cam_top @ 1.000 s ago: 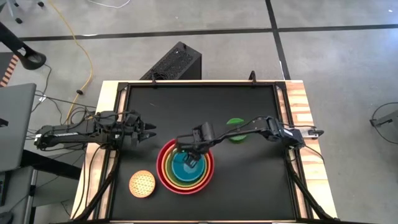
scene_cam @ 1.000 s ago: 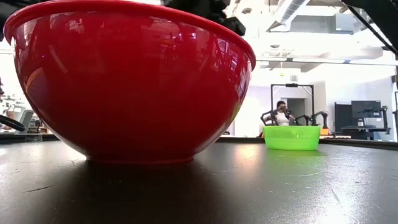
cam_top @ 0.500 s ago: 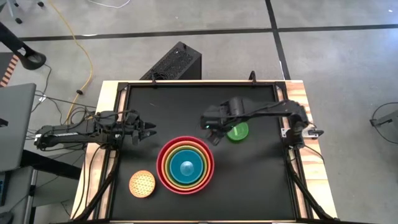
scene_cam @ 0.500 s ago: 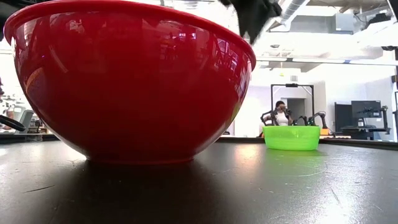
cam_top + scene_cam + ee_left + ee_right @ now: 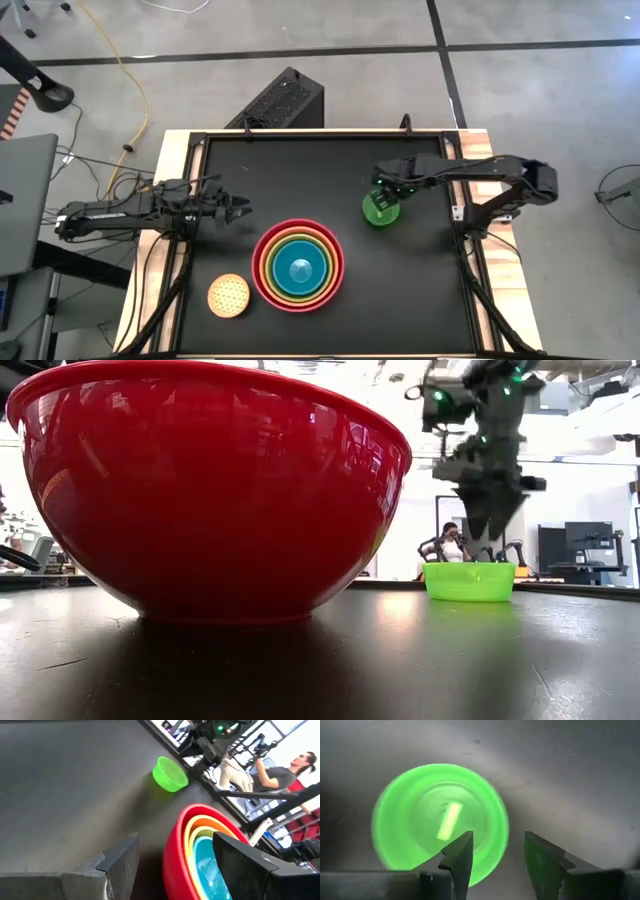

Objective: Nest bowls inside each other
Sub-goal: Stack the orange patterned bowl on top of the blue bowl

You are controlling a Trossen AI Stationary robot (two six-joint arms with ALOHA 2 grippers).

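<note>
Five bowls stand nested at the table's near middle: red [image 5: 262, 262] outermost, then orange, yellow, lime and blue [image 5: 299, 268]. The red bowl [image 5: 210, 490] fills the low view. A small green bowl [image 5: 378, 212] rests on its base to the right of the stack, farther back. My right gripper [image 5: 495, 852] hangs open just above it [image 5: 490, 532], one finger over the bowl's inside [image 5: 440, 827] and one outside its rim. A pale dotted disc [image 5: 229, 296] sits near the left front. My left gripper [image 5: 238, 211] waits open, left of the stack.
The black table top [image 5: 320, 165] lies bare behind the stack and at the right front. Wooden side rails [image 5: 480, 160] edge the table. A black box [image 5: 285, 100] stands on the floor beyond the far edge. A person [image 5: 455, 542] sits in the room behind.
My right gripper has left the blue bowl in the stack, swung toward the table's right and far side, and come down over the small green bowl. The blue bowl stays nested in the stack. None of the bowls has moved.
</note>
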